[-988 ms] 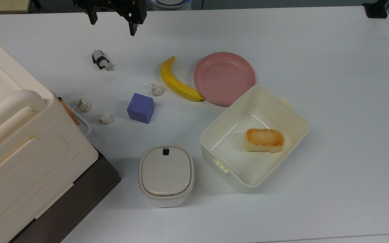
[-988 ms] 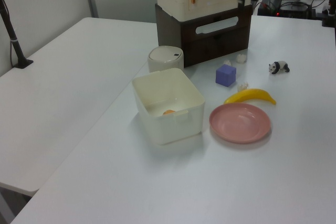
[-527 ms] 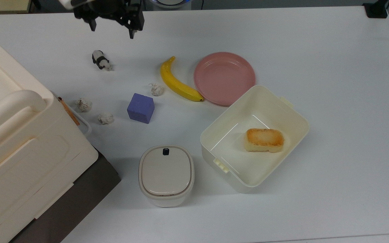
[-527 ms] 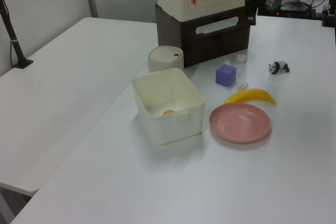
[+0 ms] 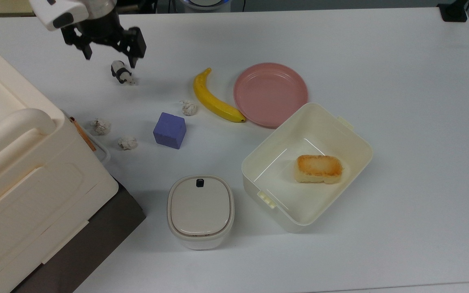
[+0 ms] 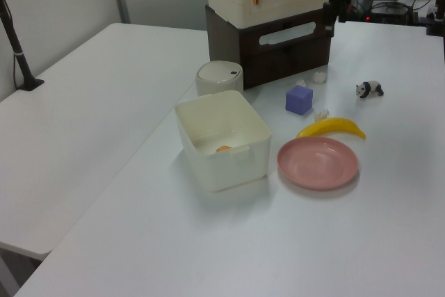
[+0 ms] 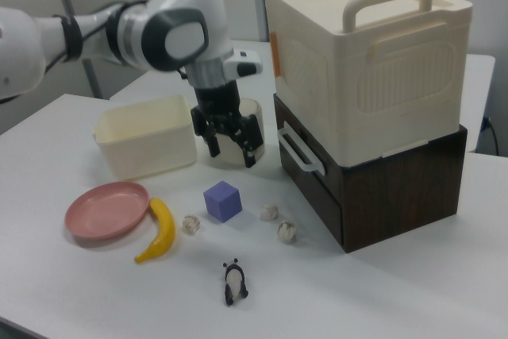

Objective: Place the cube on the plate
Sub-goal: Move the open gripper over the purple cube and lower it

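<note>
The cube (image 5: 169, 130) sits untouched on the white table (image 5: 401, 81), between a crumpled paper ball (image 5: 127, 143) and the banana (image 5: 214, 99), with the plate (image 5: 271, 94) bare just beyond the banana at the top view's right. My gripper (image 5: 110, 58) hangs above the toy panda (image 5: 121, 73), fingers spread wide and holding nothing, well apart from the cube. I judge this the approach step: next I must come over the cube, line my fingers with two flat faces, and descend.
</note>
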`<state>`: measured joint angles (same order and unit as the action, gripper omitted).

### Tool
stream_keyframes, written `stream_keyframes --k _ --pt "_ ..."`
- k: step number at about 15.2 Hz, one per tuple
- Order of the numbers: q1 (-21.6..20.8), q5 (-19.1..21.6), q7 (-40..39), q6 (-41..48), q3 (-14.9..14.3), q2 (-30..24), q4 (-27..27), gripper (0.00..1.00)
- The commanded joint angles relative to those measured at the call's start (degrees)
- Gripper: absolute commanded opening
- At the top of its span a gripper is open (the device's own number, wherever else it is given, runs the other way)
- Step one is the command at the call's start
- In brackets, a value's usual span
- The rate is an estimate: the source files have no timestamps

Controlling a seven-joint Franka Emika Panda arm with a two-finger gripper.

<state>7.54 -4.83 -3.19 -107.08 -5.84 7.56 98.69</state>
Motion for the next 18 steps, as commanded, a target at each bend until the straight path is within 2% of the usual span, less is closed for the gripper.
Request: stream_keyframes --k 1,3,10,14,18 --pt "-0.77 0.70 3.45 -12.34 0.22 -1.15 8.26 1.00" --pt "-1.21 0.70 3.98 -16.48 0.48 -0.36 10.11 1.00" --pt "-6.92 0.79 12.24 -20.45 0.57 4.82 9.07 1.00" --pt "-10.07 1.31 14.52 -20.54 0.66 10.09 4.33 1.00" --pt "-11.58 1.32 15.06 -20.72 0.57 13.35 3.88 1.00"
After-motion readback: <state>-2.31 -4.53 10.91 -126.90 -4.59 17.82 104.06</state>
